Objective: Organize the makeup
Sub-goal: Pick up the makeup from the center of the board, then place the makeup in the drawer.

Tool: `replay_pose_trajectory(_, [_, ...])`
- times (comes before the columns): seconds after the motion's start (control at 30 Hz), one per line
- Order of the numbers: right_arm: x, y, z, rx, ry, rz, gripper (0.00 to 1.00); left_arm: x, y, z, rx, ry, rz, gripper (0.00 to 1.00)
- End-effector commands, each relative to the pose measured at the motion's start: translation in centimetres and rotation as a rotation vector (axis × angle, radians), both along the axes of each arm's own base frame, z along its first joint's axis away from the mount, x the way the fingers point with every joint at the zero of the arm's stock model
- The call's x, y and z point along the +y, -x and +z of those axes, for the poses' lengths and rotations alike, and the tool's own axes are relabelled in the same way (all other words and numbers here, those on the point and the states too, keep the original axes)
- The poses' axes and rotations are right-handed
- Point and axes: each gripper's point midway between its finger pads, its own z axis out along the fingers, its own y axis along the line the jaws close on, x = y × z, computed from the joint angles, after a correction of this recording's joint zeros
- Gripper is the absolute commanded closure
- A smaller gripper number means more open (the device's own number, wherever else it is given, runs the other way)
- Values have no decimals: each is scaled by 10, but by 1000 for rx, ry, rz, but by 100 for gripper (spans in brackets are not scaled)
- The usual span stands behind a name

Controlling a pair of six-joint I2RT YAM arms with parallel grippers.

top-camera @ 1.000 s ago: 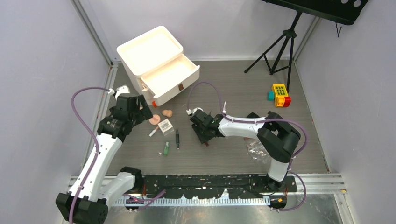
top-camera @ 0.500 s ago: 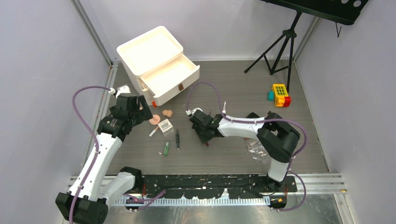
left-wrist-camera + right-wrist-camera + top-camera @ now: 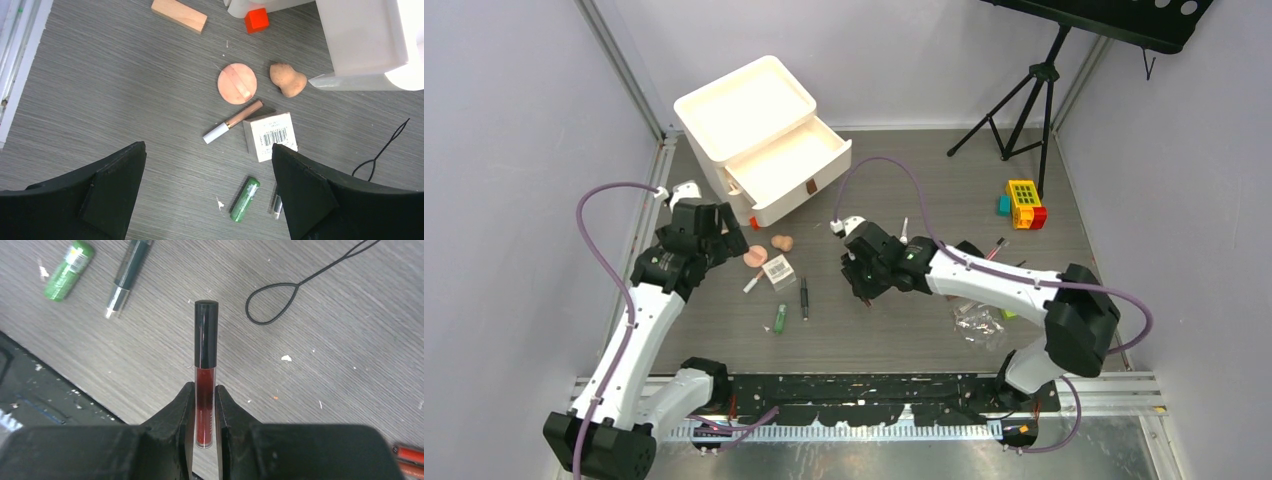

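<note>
Carrying step: right gripper (image 3: 205,390) pinches the red lip-gloss tube (image 3: 205,335), apparently lifted; next comes reaching the open drawer (image 3: 786,160); left gripper (image 3: 207,150) gapes empty.

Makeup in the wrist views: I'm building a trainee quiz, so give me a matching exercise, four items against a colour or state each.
Column 1
1. puff
2. tube
3. lip gloss
4. box

Column 2
A. carries a barcode
B. clamped in the right gripper
C. round and pink
D. green

Pairs: 1-C, 2-D, 3-B, 4-A
</note>
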Motion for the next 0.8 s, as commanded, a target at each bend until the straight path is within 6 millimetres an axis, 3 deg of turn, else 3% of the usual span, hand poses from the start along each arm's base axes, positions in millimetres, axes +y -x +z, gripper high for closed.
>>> replay_pose_trajectory(0.0, [15,-10,74,-94,-142,-18,96,8,-3,29,-65,-22,22,0])
replay_pose_trajectory(0.13, [31,-34,140,-215,-206,-30,98,10,-2,38,-64,-41,10,0])
replay_pose_trajectory(0.33, [55,-82,210,-402,-210,-44,100,12,2,47,-56,-87,-38,0])
replay_pose_trajectory(0.5, [76,-133,237,-534,-178,-81,100,21,6,47,-47,-150,-45,0])
replay_pose_trajectory(0.6, [88,-166,239,-573,-168,-139,100,24,8,44,-49,-166,-42,0])
replay_pose_trajectory(0.77, [103,-199,253,-636,-197,-238,100,31,10,39,-52,-190,-16,0])
